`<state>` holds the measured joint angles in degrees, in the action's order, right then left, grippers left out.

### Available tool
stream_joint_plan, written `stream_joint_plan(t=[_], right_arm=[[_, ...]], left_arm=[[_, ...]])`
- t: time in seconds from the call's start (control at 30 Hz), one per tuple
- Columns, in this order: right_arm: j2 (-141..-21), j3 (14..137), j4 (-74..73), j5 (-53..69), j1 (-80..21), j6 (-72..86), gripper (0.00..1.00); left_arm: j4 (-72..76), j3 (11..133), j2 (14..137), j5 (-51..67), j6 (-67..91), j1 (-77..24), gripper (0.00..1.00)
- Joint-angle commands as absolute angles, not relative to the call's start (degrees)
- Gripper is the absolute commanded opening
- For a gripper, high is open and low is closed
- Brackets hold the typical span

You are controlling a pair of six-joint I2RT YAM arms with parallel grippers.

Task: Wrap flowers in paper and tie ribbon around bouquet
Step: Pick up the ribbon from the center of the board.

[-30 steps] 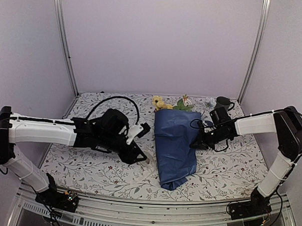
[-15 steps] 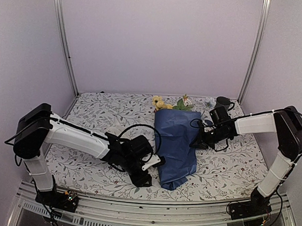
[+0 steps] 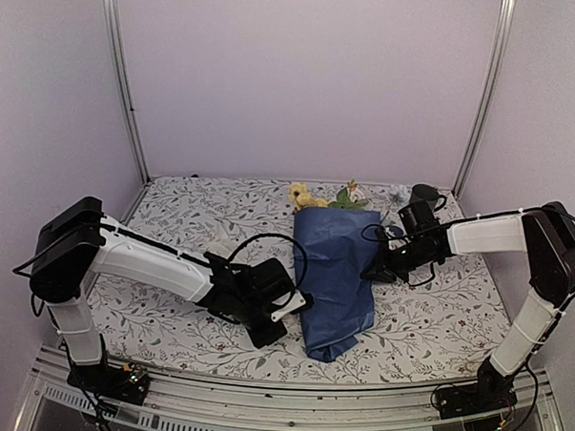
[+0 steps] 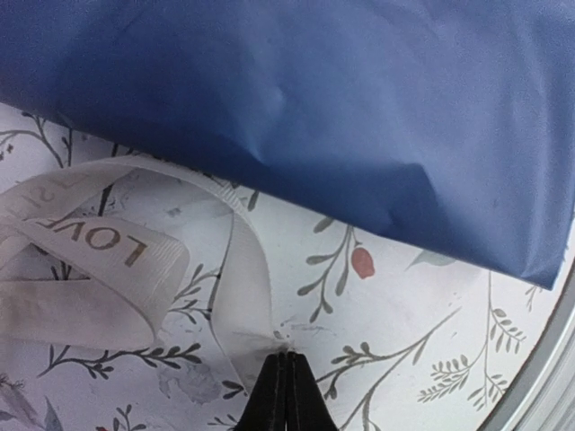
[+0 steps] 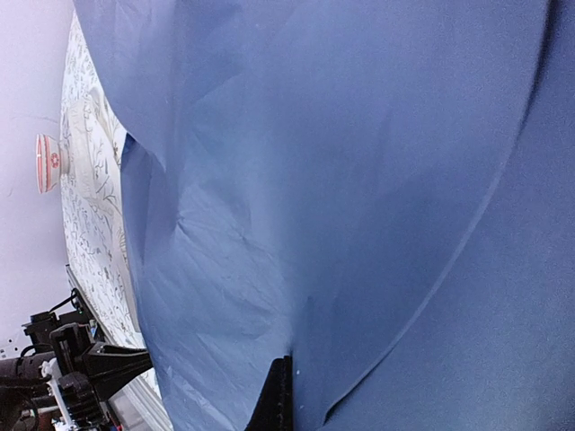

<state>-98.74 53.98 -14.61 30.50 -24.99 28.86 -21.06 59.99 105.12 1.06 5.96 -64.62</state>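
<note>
From the top external camera, the bouquet [image 3: 335, 275] lay on the tablecloth [image 3: 183, 206] with its long axis running from far to near: the flowers [image 3: 305, 196] poked out at the far end, and the narrow folded tip pointed at the arm bases. The left gripper [image 3: 303, 302] sat low against the bouquet's left flank, close to that narrow end. The right gripper [image 3: 373, 274] was at the opposite edge, about halfway along the cone. The ribbon could not be made out from here.

In the left wrist view, the ribbon [image 4: 250, 269] lay looped on the tablecloth just beside the paper [image 4: 314, 108], on the left arm's side of it and apart from its edge. One strand ran down to the left gripper [image 4: 286, 359], whose jaws were pressed tight together and seemed to nip the strand's edge. The ribbon lay roughly alongside the cone, so I judged it would have to be carried across the long axis near the narrow end, and the left arm was the nearer one for that.

The right wrist view was nearly all paper [image 5: 359, 180]. The right gripper [image 5: 281, 386] was closed on a crease in it, apparently pinning the wrap
</note>
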Motion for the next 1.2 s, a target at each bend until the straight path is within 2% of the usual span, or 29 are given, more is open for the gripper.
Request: stream_joint_plan(t=[0.0, 0.13, 0.17, 0.23, 0.27, 0.4, 0.5, 0.63, 0.77, 1.0, 1.07, 1.17], right_arm=[[-99.0, 56.0, -15.4, 30.4, -24.9, 28.0, 0.00], [-99.0, 56.1, -15.6, 30.2, -24.9, 27.8, 0.00], [-99.0, 56.1, -15.6, 30.1, -24.9, 27.8, 0.00], [-99.1, 56.1, -15.6, 30.2, -24.9, 27.8, 0.00], [-99.1, 56.1, -15.6, 30.2, -24.9, 27.8, 0.00], [-98.8, 56.1, -15.8, 30.0, -24.9, 27.9, 0.00], [-98.7, 56.2, -16.0, 29.9, -24.9, 27.9, 0.00], [-98.9, 56.3, -16.2, 29.8, -24.9, 27.7, 0.00], [-99.3, 57.1, -16.3, 31.0, -24.9, 27.7, 0.00], [-99.1, 60.1, -16.2, 34.1, -25.0, 29.1, 0.00], [-98.8, 60.9, -15.7, 35.3, -25.2, 30.0, 0.00], [-98.7, 62.2, -14.4, 36.5, -26.2, 31.7, 0.00]], left_arm=[[-21.6, 59.0, 104.9, -2.0, 5.4, -64.8, 0.00], [-19.0, 58.5, 102.6, 1.3, 4.5, -64.9, 0.00], [-18.4, 58.6, 102.3, 1.2, 4.4, -64.9, 0.02], [-17.7, 59.2, 102.8, 0.1, 4.1, -64.9, 0.22], [-17.9, 59.9, 103.8, 0.0, 3.8, -64.9, 0.26], [-20.1, 63.5, 108.8, 0.9, 2.9, -64.8, 0.28], [-20.5, 64.2, 110.8, -0.2, 2.9, -64.9, 0.25], [-21.7, 65.3, 111.5, -1.6, 2.9, -64.9, 0.00], [-21.6, 65.6, 107.4, 4.7, 2.0, -65.0, 0.00], [-14.0, 61.4, 94.0, 32.5, -9.3, -67.7, 0.00], [-10.9, 62.0, 93.8, 35.2, -10.7, -68.8, 0.00], [-12.1, 69.3, 100.1, 40.9, -13.1, -70.9, 0.00]])
